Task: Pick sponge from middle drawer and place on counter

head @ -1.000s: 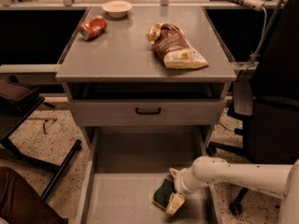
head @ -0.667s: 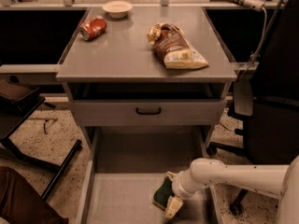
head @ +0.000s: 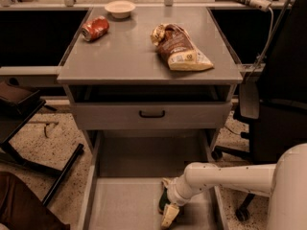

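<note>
Item, hidden or cut off: my claw (head: 170, 210) covers most of the sponge (head: 162, 201). Only a dark green patch shows at the claw's left side. A pale yellowish bit sits just below it, and I cannot say whether that belongs to the sponge or the claw. Whether the claw grips the sponge or only rests against it, I cannot tell. The drawer (head: 120, 205) is cut by the bottom edge of the view, near end unseen. My arm (head: 230, 176) leaves the view at the lower right.

Item, arm: white, entering from the lower right and running leftward, roughly level, over the drawer's right rail. It bends at the wrist (head: 184, 188) down and to the left, so the claw points down at the drawer floor, right of its middle.

Item, sponge: inside the open drawer, low by the floor, close to the bottom edge of the view. The visible patch runs roughly front to back; the true long axis is hidden.

Item, table (head: 144, 56), above the drawer:
- red can (head: 95, 28) on its side, back left
- small bowl (head: 120, 8), at the back
- snack bag (head: 181, 49), right side

Item, beneath the table: a closed drawer front (head: 110, 116) with a black handle (head: 152, 114).
</note>
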Controlling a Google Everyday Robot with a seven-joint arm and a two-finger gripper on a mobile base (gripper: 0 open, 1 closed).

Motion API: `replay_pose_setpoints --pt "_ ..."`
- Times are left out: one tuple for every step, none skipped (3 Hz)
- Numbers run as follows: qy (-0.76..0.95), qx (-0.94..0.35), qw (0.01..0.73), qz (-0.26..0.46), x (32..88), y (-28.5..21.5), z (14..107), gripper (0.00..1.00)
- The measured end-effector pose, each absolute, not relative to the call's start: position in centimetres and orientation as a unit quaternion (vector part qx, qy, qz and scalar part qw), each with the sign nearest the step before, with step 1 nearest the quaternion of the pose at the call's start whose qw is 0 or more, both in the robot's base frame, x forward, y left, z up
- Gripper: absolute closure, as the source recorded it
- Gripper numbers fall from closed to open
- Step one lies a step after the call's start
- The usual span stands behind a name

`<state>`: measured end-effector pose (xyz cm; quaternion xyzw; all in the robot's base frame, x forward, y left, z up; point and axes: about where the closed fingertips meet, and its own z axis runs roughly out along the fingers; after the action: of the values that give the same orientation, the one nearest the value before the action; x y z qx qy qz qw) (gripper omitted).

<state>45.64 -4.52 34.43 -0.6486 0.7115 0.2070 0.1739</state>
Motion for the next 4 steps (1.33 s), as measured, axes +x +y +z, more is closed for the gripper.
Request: replay_pose_setpoints --pt "0.711 -0.649 0.174 0.207 45.6 -4.4 34.4 0.18" --pt "0.711 -0.649 0.174 0.207 45.6 -4.4 34.4 0.42" --pt "0.712 -0.648 0.175 0.207 45.9 -4.9 35.2 0.65" --pt "0.716 -0.637 0.207 0.200 49.0 -7.1 42.2 0.88"
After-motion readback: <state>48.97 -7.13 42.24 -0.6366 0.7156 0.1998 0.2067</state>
